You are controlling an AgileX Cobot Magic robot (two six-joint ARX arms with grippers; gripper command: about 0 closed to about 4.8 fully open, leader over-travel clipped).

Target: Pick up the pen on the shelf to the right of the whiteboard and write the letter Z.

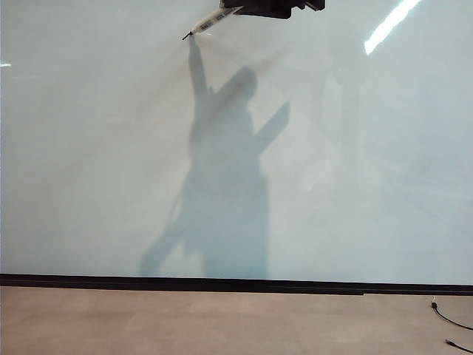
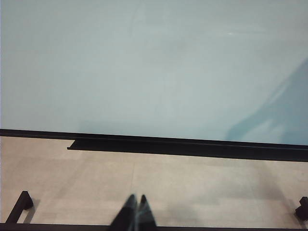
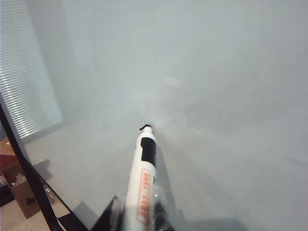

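1. Right gripper [image 1: 251, 10]: located at the upper edge of the whiteboard [image 1: 355, 185], near the middle of its width. Fingers closed on the barrel of the pen [image 3: 143, 178]; grip confirmed in the right wrist view, where the barrel runs out between the fingers.
2. Pen long axis: projects from the fingers toward the board, slanting down and to the left in the exterior view. Dark tip leads, at or touching the surface; actual contact cannot be confirmed.
3. Board state: short black start of the letter Z visible at the pen tip. Otherwise only the arm's shadow and a glare streak near the upper right corner.
4. Left gripper [image 2: 134, 214]: parked low above the floor [image 2: 192, 187], in front of the black strip along the lower edge of the board. Fingers pressed together, holding nothing. Well apart from the pen; right arm is the only one placed for writing.
5. Judged next move: rest of the top stroke of the Z, running rightward along the board from the present tip position. Tip pressure to be held steady, with the barrel slant kept so the tip trails the fingers.
6. Judged risk: start point sits close to the upper edge, and the gripper is partly out of the exterior view.
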